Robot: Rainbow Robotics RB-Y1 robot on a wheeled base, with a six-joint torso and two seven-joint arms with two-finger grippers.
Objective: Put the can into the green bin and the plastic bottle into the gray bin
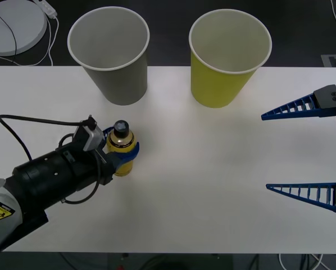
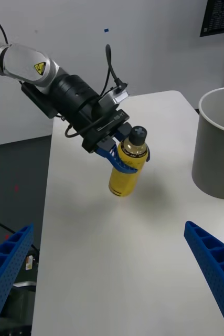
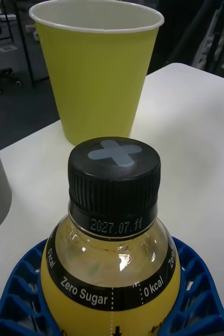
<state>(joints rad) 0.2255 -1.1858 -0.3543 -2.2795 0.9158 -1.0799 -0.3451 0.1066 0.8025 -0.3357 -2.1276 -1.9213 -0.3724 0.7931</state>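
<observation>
- Two big paper-cup bins stand upright at the far edge of the white table: the gray bin in the upper left of the front view, the green bin near its upper middle, apart from each other.
- A white round disc with a cable lies on the dark floor at the upper left corner.
- The plastic bottle (black cap, "Zero Sugar" label) is held upright above the table, in front of the gray bin.
- The left gripper reaches in from the lower left, its blue fingers wrapped around the bottle's shoulder.
- The right gripper hangs at the right edge, fingers spread wide, holding nothing.
</observation>
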